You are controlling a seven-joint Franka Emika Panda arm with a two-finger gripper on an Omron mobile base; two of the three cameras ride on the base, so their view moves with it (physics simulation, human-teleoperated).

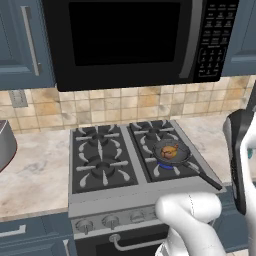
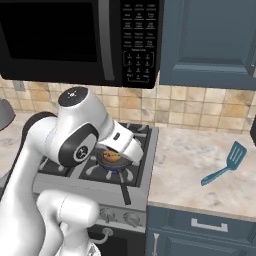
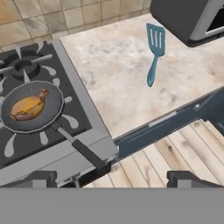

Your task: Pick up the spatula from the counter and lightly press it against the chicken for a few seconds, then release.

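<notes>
Left base view: chicken in the frying pan, centre right. Right base view: blue spatula flat on the counter, far right, handle toward lower left. Hand view: gripper at bottom, jaws wide open, empty; spatula lies above, slightly right, blade uppermost.

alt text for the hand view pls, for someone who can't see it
A teal spatula lies flat on the marble counter, touching nothing, blade toward the tiled wall. Beside the counter, a dark pan holding the chicken sits on the stove. The open jaws hold nothing.
</notes>
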